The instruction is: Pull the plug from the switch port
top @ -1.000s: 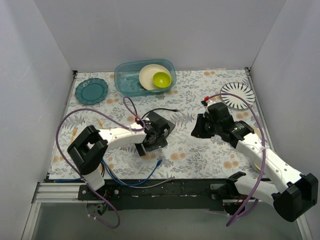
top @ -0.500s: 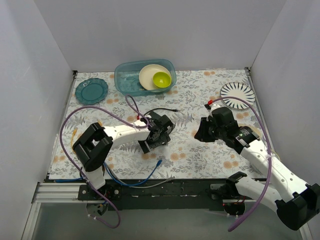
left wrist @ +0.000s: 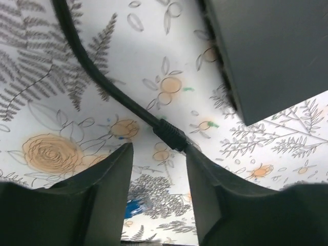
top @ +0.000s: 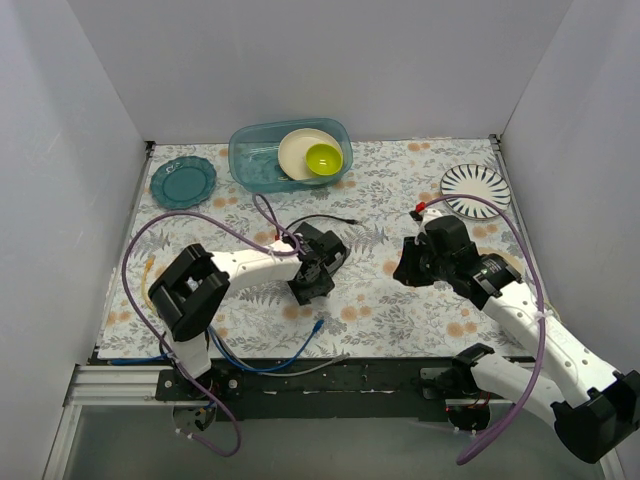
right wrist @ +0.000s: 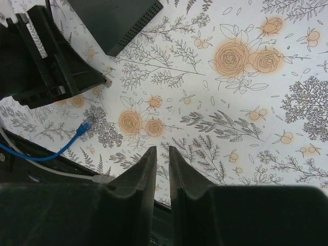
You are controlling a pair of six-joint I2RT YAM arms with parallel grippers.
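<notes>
Left hand (left wrist: 158,149) astride black cable (left wrist: 105,79)

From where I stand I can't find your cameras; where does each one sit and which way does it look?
Top: above and behind, looking down on the table; left arm and right arm show.
Left wrist: on the left arm, looking down past its fingers at a black cable and the switch.
Right wrist: on the right arm, looking down past its fingers at the table and a blue cable.
Shared: all three show the switch.
</notes>
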